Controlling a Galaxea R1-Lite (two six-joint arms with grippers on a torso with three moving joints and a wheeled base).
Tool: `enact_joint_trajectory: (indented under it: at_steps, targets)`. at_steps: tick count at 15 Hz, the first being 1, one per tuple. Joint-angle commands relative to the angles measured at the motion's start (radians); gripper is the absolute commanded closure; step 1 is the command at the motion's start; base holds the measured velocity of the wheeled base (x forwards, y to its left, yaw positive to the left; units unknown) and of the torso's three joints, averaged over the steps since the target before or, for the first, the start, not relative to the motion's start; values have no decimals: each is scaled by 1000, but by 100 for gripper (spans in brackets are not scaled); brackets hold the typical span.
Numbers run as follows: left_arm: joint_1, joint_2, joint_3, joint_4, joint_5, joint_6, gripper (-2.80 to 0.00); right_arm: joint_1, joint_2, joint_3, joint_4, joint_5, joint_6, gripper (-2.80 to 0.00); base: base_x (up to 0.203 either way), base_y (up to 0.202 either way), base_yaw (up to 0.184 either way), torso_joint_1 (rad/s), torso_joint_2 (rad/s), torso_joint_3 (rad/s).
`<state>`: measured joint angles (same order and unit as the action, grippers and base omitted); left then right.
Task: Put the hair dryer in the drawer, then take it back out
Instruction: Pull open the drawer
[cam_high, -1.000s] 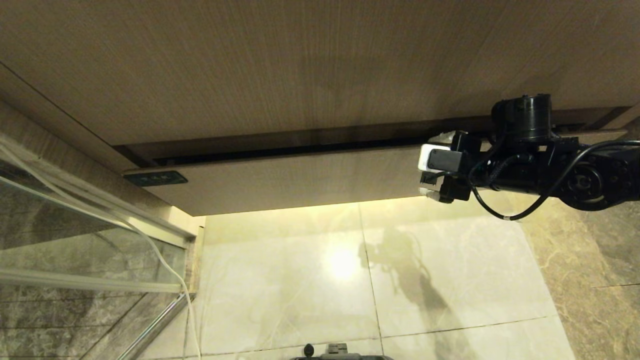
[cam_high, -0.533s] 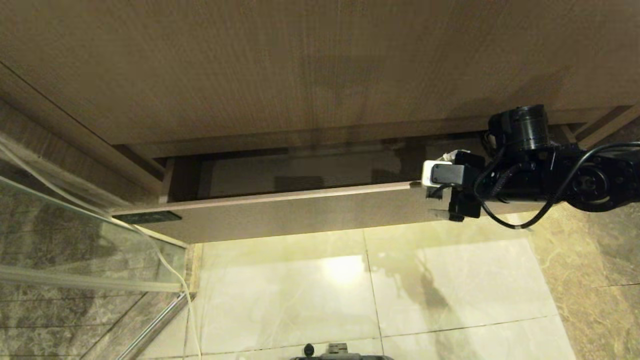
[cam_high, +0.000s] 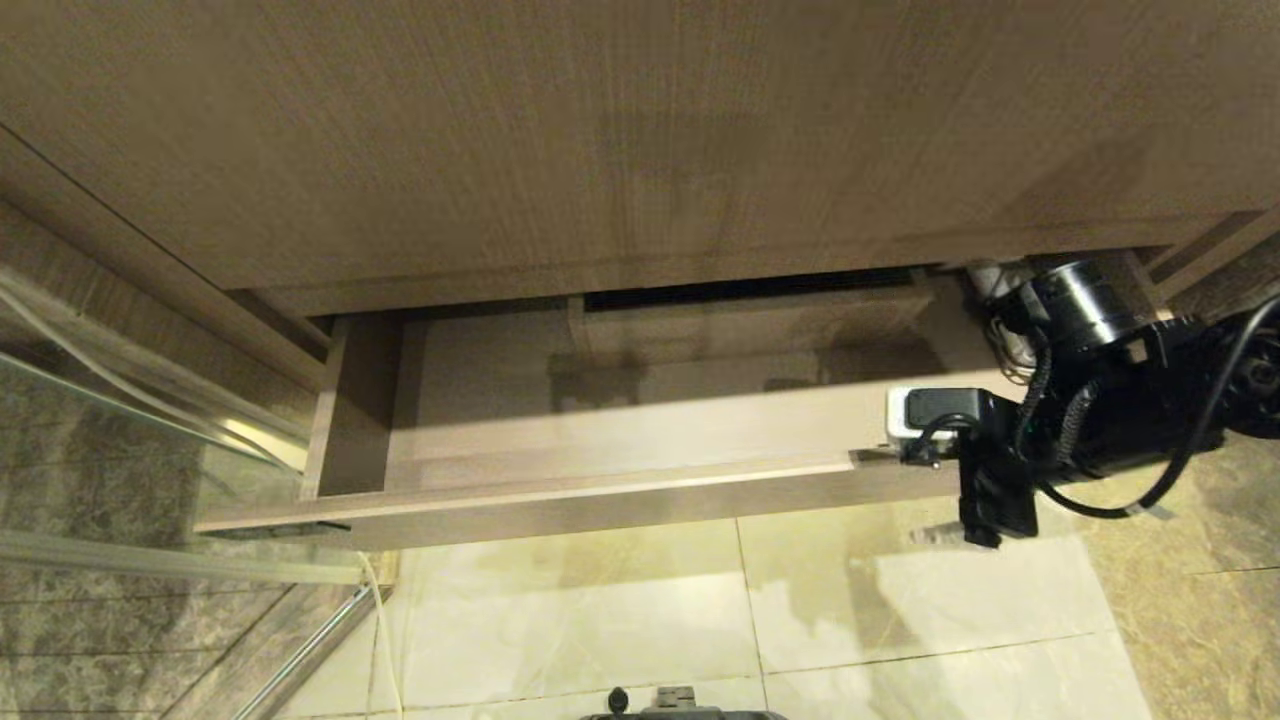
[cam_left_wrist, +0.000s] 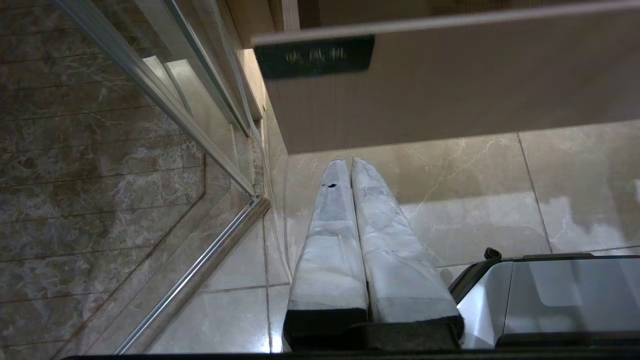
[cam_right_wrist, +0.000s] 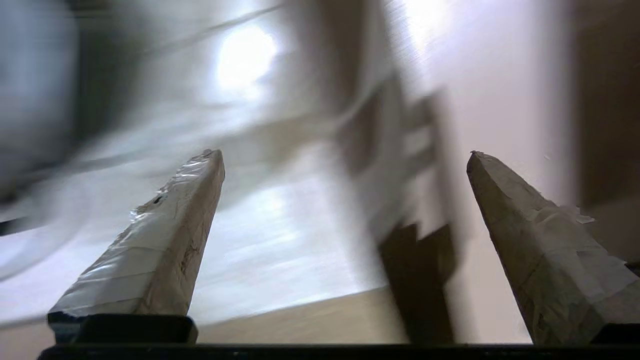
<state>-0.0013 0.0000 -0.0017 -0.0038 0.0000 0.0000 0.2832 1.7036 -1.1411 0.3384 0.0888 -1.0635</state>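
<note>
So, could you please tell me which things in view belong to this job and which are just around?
Job: drawer, open; right pincer, open, at the drawer's right end. Hair dryer: partly in view, in the drawer's back right end.
Around: left pincer, shut, parked low; glass screen; tiled floor; upper wood panel.
</note>
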Motion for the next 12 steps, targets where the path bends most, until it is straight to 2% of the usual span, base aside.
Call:
enact_joint_trajectory:
  at_steps: [1,3,5,7,9,10,12]
  targets:
    - [0,0,0,-1,0,0,0,-1,-124,52,109,14,83,-280,0,0,0,0,0,0]
    - [0,0,0,-1,0,0,0,-4,-212,130,131,42,178,-280,0,0,0,0,0,0]
    - [0,0,0,-1,0,0,0,-5,-307,211,151,120,271,-280,0,0,0,0,0,0]
    - [0,0,0,-1,0,0,0,-11,-380,269,161,166,333,-280,0,0,0,0,0,0]
    - [-2,0,0,-1,0,0,0,-62,-414,288,154,177,386,-280,0,0,0,0,0,0]
    - [0,0,0,-1,0,0,0,-97,-418,279,152,184,400,0,0,0,0,0,0,0]
    - [0,0,0,-1,0,0,0,-157,-405,240,144,189,405,0,0,0,0,0,0,0]
